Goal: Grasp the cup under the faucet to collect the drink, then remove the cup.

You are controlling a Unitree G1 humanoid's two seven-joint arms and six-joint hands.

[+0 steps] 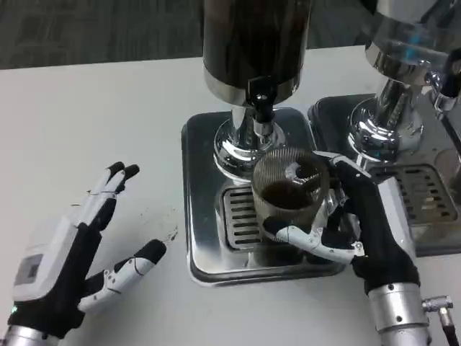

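Note:
A ribbed clear cup holding dark drink is held above the drip grate of the steel tray, just in front of and below the black faucet of the dark dispenser. My right hand grips the cup from its right side, with fingers wrapped across the cup's front base. My left hand hovers above the white table left of the tray, fingers spread, holding nothing.
A second dispenser with its own chrome stand and drip tray stands close on the right, beside my right forearm. Open white table extends to the left and back of the tray.

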